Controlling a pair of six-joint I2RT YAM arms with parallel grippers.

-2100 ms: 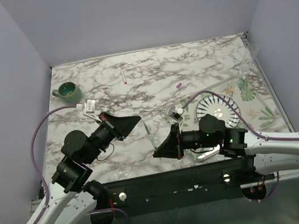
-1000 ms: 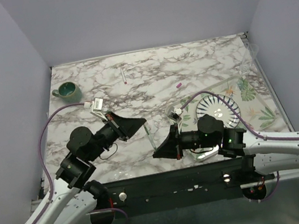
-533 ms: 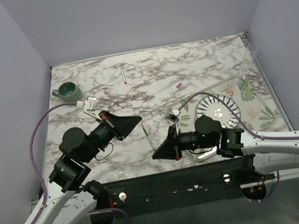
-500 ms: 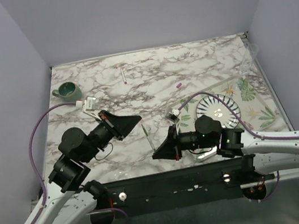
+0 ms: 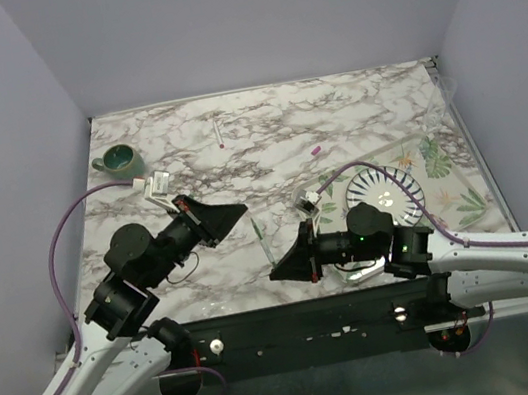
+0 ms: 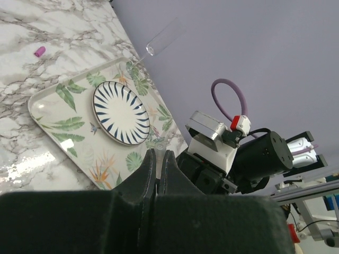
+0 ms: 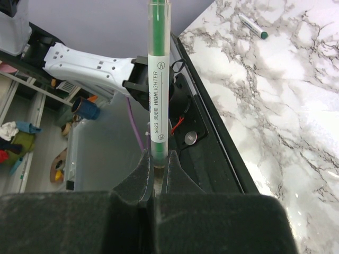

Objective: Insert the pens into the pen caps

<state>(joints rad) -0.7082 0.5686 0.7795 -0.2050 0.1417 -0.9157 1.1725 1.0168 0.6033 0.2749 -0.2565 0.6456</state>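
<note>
Right gripper [image 7: 159, 156] is gripping the green pen [image 7: 159, 79] by one end, jaws clenched on the barrel. The pen's long axis is running straight out in line with the jaws, free end pointing away from the wrist. In the top view the pen is lying between the two arms, apparently held off the worktop [image 5: 360, 105]. Its free end is aiming at the left gripper [image 5: 243, 209] and sitting just beside the tip.

Left jaws are pressed together. A small clear cap is showing between them in the left wrist view.

Pink cap [image 5: 316, 150] is lying loose on the worktop further back, well apart from both grippers.

Judging from this, the next move is depending on lining the pen's axis up with the left jaws, which are nearest its free end.
</note>
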